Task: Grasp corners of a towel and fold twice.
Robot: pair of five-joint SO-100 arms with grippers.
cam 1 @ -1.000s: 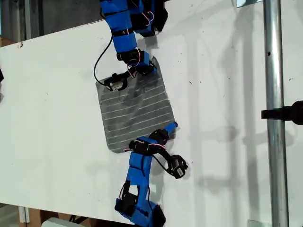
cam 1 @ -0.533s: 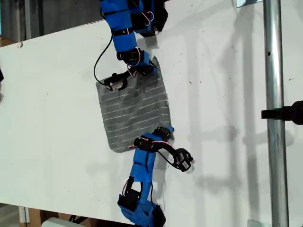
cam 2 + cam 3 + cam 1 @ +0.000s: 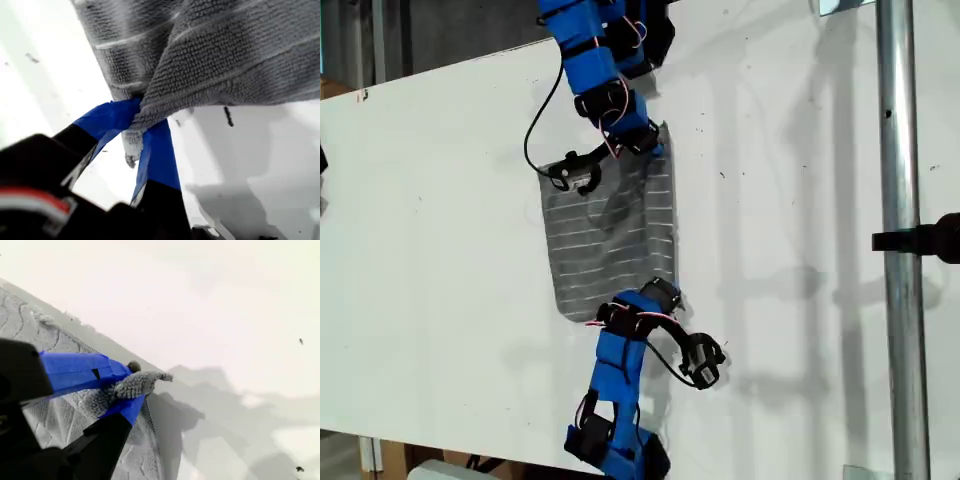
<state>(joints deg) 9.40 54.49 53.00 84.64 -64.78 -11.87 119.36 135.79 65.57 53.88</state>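
Pinching corners of grey pale-striped soft towel [image 3: 610,235] in both grippers' fingers: first [image 3: 141,135], second [image 3: 125,385]; cloth's free edge lies toward the exterior view's left.

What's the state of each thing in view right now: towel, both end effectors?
towel: partly lifted, two corners pinched, rest on the table
my first gripper: end effector shut on a bunched towel corner
my second gripper: end effector shut on a towel corner, the tip poking out past its jaws
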